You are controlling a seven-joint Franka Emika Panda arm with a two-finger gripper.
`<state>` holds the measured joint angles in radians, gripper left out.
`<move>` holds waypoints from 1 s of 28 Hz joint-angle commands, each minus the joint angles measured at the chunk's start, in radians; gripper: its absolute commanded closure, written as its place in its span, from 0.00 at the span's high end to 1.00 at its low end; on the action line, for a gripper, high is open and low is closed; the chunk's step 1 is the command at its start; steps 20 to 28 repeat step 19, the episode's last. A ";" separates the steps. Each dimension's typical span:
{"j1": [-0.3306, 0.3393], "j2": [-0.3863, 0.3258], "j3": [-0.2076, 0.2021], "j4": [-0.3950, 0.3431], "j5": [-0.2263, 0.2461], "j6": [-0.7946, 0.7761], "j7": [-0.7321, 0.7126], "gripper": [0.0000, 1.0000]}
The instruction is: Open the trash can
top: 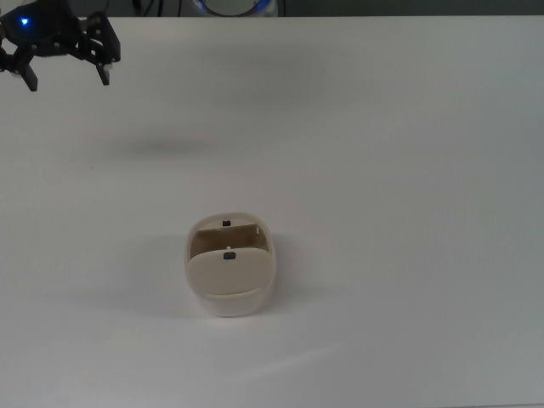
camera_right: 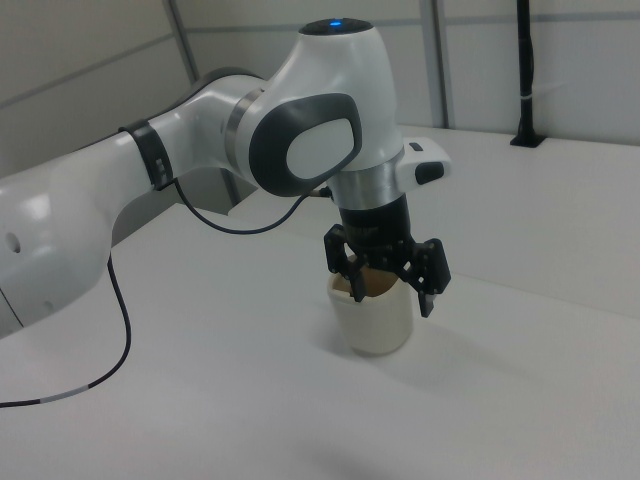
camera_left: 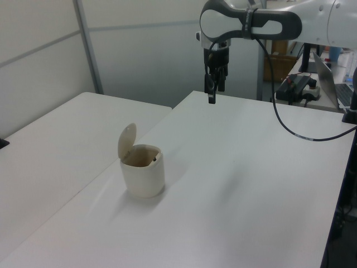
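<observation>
In the top view the can [top: 230,265] sits a little left of centre in the lower half of the frame, alone on the white table [top: 408,170], its lid [top: 230,272] already tipped up so the brown inside shows above it; a small black button [top: 226,223] sits at the far rim. The gripper [top: 65,66] is in the upper left corner, well apart from the can, its fingers spread wide with nothing between them. In the left view the can [camera_left: 143,170] stands left of centre, lid [camera_left: 127,140] upright on its hinge at the left view's left, while the gripper [camera_left: 212,92] hangs high at the upper middle, far from it. In the right view the gripper [camera_right: 388,282] hangs in front of the can [camera_right: 375,318] near the middle of the frame, hiding part of the rim. The can looks like thin, light plastic with smooth walls, so I'd guess it slides or tips under a sideways shove; a straight downward press on the button would be the safest contact, not a squeeze on the walls. The lid looks thin and springy, and opening seems done.
</observation>
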<state>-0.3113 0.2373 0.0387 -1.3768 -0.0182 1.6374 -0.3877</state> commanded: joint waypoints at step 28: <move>0.000 -0.013 -0.003 -0.008 0.023 -0.022 0.001 1.00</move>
